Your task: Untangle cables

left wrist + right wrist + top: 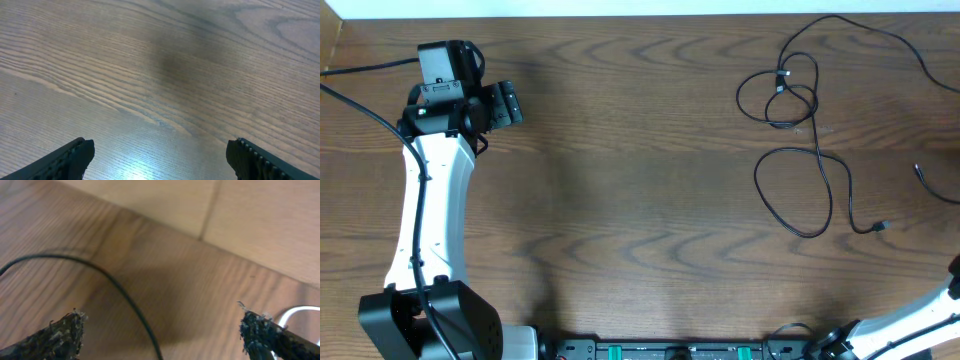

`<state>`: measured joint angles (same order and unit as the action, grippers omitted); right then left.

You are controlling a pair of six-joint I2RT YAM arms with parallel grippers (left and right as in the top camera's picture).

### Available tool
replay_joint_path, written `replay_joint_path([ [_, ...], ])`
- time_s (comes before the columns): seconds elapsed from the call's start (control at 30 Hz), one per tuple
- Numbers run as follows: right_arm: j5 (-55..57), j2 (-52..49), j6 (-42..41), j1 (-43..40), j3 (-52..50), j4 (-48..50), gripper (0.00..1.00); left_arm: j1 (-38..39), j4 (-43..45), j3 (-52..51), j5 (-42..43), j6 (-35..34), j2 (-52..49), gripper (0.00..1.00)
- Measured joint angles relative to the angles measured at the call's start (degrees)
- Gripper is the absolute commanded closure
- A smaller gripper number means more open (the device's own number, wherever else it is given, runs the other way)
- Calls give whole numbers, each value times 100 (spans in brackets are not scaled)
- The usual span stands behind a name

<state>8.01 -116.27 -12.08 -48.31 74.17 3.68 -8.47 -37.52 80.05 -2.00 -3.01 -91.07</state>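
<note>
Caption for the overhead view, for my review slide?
Open left gripper hovers over bare wood at the left; black cables lie looped on the table at the right, with no gripper touching them.

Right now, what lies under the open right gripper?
Below the right gripper, a black cable lies on the table, ungripped. A white cable peeks beside one finger, which hides the rest.

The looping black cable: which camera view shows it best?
The overhead view: it shows the black cable laid out in loops on the table. The right wrist view shows only a short curved stretch of black cable, maybe another one. The left wrist view shows none.
</note>
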Motion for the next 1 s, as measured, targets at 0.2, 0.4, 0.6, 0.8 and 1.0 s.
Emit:
replay_joint_path([
  [0.2,-243,155,-175,-310,2,-367,1,0,0,0,0,0,0,10],
  [0.4,-1008,1025,57,-205,2,-817,1,0,-2,0,0,0,0,10],
  [0.6,-3202,1725,118,66,4,-1019,1,0,-2,0,0,0,0,10],
  [0.8,-4551,1617,-81,531,4,-1097,1,0,-2,0,0,0,0,10],
  [1.0,-4457,1215,-498,1370,4,-686,1,0,-2,0,2,0,0,10],
])
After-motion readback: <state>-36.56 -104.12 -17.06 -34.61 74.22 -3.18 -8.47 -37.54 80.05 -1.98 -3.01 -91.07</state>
